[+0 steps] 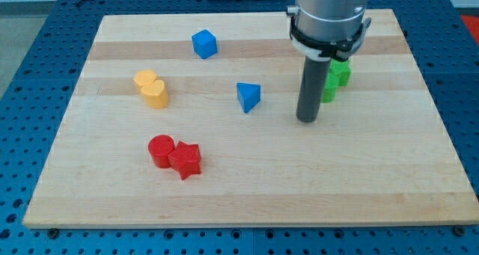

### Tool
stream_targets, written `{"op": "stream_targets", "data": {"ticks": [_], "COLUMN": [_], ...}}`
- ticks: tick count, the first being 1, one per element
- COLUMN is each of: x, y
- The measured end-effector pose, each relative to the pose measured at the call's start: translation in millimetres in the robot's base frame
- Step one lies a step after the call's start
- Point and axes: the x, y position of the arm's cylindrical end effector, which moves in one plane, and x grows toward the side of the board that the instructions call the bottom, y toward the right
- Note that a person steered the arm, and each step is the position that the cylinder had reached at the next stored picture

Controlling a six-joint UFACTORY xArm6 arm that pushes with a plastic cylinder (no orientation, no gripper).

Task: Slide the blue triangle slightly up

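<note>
Nearest the view's bottom, you had the red cylinder (160, 150) and red star (185, 161) touching each other, well clear of the job. Farther up, near the board's middle, the blue triangle (248, 96) lay alone, with my tip (307, 120) resting on the wooden board (247, 195) to its right and a little lower, near but not touching; being a plain rod, it gripped nothing. You were, I judge, at the approach step, the push not begun. The next move called for you to bring my tip round beneath the triangle, then nudge briefly upward. Level with the triangle sat the yellow block (152, 89) at left and a green block (337, 77) partly hidden behind the rod; farthest stood the blue cube (203, 43).
</note>
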Motion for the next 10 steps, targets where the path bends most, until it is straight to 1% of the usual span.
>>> {"op": "stream_targets", "data": {"ticks": [1,2,3,4,5,6,7,8,10], "x": [7,3,-20,-41,-36,-19,-12,-17,-52], "y": [-48,-90,-120,-128,-127,-119,-107,-92,-88]}}
